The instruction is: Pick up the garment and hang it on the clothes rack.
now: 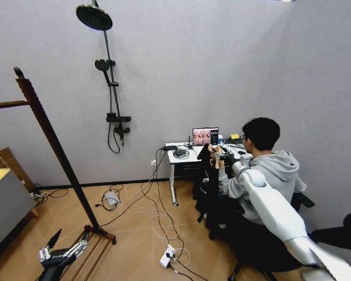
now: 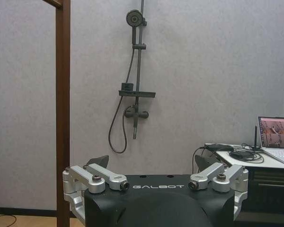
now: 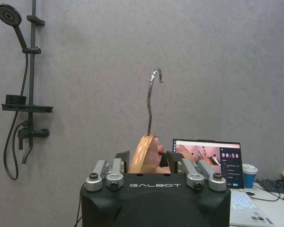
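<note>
Now the right gripper (image 3: pixel 151 163) is still closing its half-open jaws on the neck of the wooden hanger (image 3: pixel 144 156), just under the metal hook (image 3: pixel 152 101), which stands up almost straight above the fingers. A person's hand (image 3: pixel 157 158) seems to touch the hanger at the same place, so the hold is perhaps shared; I cannot tell how much weight the gripper already takes. In the head view this gripper (image 1: pixel 222 155) is far on the right, near the desk (image 1: pixel 181 157), and the black garment (image 1: pixel 206 187) hangs down below it, beside the seated person.

The left gripper (image 2: pixel 156 172) is near and low on the left, close to the foot of the rack. Its jaws stand wide and hold nothing.

The rack (image 1: pixel 50 137) is on the left, well apart from the garment; its upright leans across the head view, and a part of the bar (image 1: pixel 9 105) shows at the left edge.

To do this step well, I think the grip should be made firm before the arm pulls away, so the hanger does not turn between the fingers. The hook should be kept upright and its open side known, because it must later come over the bar. The thin fabric will swing, so a slow move is better, away from the cables (image 1: pixel 158 219) on the floor.
</note>
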You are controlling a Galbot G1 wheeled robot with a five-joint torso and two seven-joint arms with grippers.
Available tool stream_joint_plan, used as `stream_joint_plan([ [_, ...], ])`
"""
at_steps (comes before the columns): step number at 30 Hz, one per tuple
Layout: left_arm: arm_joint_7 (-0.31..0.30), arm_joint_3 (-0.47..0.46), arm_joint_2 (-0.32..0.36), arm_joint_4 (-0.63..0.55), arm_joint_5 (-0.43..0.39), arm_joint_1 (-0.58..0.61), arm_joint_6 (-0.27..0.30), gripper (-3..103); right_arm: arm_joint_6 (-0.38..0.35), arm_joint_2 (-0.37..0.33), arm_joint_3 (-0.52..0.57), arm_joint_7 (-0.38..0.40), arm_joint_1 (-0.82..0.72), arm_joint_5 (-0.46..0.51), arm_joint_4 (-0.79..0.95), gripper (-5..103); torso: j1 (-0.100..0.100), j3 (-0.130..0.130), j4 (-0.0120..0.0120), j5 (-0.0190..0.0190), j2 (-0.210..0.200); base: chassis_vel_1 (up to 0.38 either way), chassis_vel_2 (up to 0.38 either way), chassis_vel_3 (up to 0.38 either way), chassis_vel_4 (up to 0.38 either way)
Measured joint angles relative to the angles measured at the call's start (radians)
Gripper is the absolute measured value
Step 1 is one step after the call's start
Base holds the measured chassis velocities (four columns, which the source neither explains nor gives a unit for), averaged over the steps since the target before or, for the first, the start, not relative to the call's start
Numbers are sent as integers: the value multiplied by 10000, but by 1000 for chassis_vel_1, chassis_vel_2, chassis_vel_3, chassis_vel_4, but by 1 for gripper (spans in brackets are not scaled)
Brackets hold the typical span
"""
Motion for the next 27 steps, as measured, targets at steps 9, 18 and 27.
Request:
stream_joint_plan([
  [9,0,0,0,0,0,0,0,100,16,-53,128,-14,-122,36,11,15,-1,0,-1,-1,1,0,0,0,0],
  [18,-1,0,0,0,0,0,0,100,-62,-208,243,264,-532,184,660,10,0,0,1,-1,1,0,0,0,0],
  [27,2,0,0,0,0,-1,0,100,-664,-612,1120,802,-2301,835,3721,10,-1,0,-1,-1,1,0,0,0,0],
])
